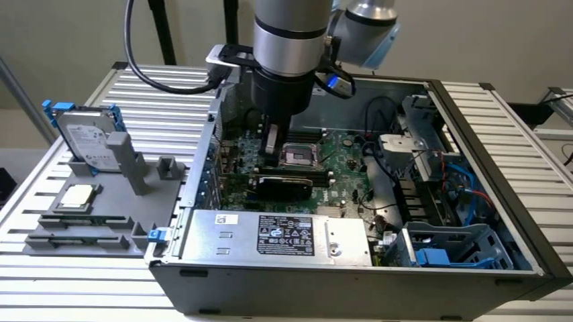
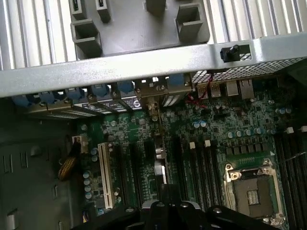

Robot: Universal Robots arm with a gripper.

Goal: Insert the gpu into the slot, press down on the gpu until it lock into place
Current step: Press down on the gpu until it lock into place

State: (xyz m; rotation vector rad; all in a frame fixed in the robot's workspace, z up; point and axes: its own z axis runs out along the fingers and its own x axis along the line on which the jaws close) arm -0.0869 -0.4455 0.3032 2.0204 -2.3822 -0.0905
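The gripper hangs inside the open computer case, above the motherboard, with the gpu lying flat just beneath it; its grip is empty.

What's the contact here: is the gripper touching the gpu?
Cannot tell. In the exterior view the gripper reaches down right above the gpu, but the spot where they would meet is dark, showing neither contact nor gap plainly.
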